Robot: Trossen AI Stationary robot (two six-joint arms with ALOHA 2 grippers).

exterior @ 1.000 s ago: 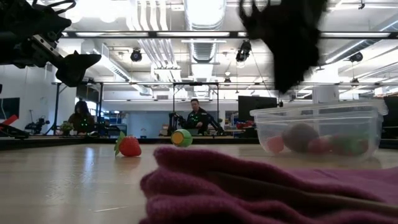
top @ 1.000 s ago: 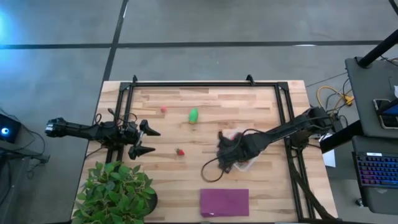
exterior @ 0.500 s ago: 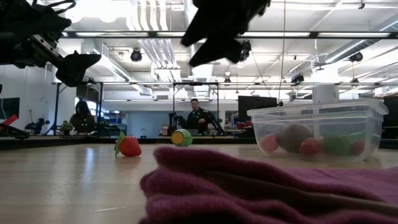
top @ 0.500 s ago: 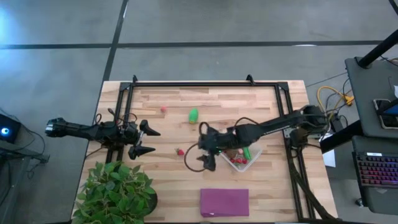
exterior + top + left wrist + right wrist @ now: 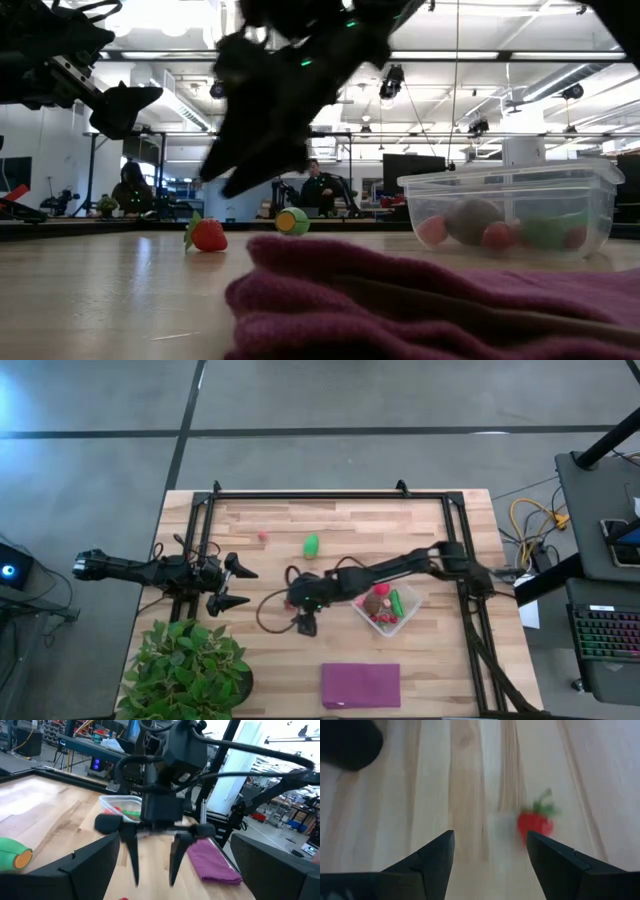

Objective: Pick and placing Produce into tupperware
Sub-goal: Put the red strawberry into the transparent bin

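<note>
A red strawberry (image 5: 535,822) lies on the wooden table just ahead of my right gripper (image 5: 490,852). That gripper is open, slants down and hovers above the table without touching the berry (image 5: 207,235). In the high view the right gripper (image 5: 297,610) is left of the clear tupperware (image 5: 385,607), which holds several produce pieces. A green piece (image 5: 311,545) and a tiny pink berry (image 5: 263,535) lie farther back. My left gripper (image 5: 235,585) waits open at the table's left side.
A purple cloth (image 5: 360,685) lies at the near edge, right in front of the low camera. A leafy potted plant (image 5: 185,670) stands at the near left corner. A black frame (image 5: 310,493) runs along the table's far side. People sit in the room behind.
My right gripper has left the spot above the tupperware and swept toward the table's left, sinking and tipping downward as it went. It now hovers at the strawberry. The produce in the tupperware, hidden under the arm before, shows again.
</note>
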